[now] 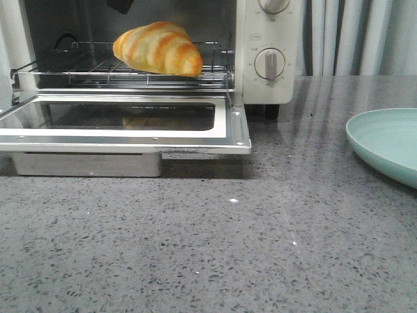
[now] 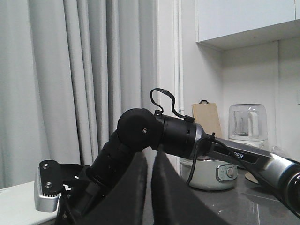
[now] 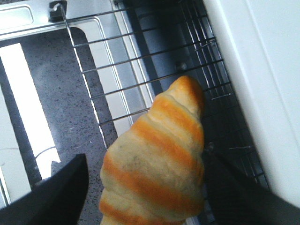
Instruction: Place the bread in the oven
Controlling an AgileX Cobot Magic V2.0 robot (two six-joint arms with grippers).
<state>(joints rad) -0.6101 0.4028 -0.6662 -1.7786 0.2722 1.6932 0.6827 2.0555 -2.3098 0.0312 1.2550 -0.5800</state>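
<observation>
The bread (image 1: pixel 159 47), a golden-orange roll with pale stripes, lies on the wire rack (image 1: pixel 78 65) inside the cream-white oven (image 1: pixel 260 78). The oven's glass door (image 1: pixel 124 120) is folded down flat. In the right wrist view the bread (image 3: pixel 159 154) lies on the rack (image 3: pixel 140 65) between the spread fingers of my right gripper (image 3: pixel 146 157). One finger (image 3: pixel 65 187) stands clear of the bread and the other (image 3: pixel 229 183) is right beside it. My left gripper (image 2: pixel 149 157) is shut and empty, raised and facing away from the oven.
A pale green plate (image 1: pixel 391 140) sits at the right edge of the grey speckled counter (image 1: pixel 228 248). The open door juts out over the counter at the left. The left wrist view shows a black robot arm (image 2: pixel 140 136), curtains, a rice cooker (image 2: pixel 211 173) and a blender.
</observation>
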